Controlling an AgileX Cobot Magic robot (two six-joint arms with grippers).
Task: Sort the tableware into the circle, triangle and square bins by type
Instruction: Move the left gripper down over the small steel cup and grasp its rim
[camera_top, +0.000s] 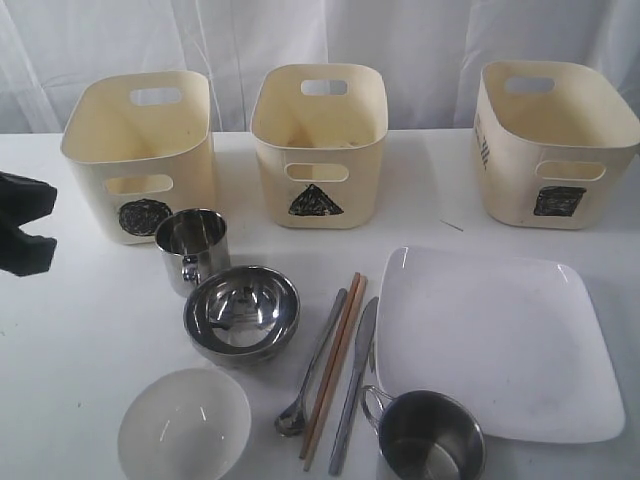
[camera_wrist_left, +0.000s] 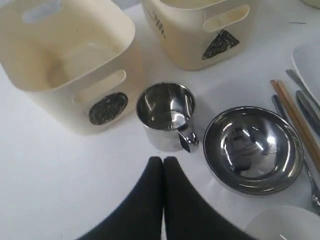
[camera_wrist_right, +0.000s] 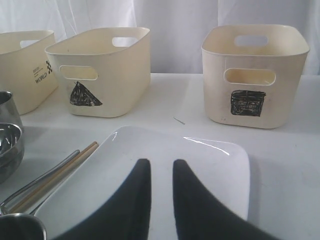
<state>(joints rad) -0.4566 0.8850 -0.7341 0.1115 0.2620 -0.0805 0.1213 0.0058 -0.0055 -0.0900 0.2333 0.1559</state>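
On the white worktop, before a pale curtain, three cream tubs stand along the back edge: circle bin, triangle bin, square bin. Nearer the front edge lie a shiny steel mug, a second mug, steel bowl, white bowl, spoon, chopsticks, knife and a white square plate. The left pincer is clenched, empty; the right pincer is slightly parted and holds nothing.
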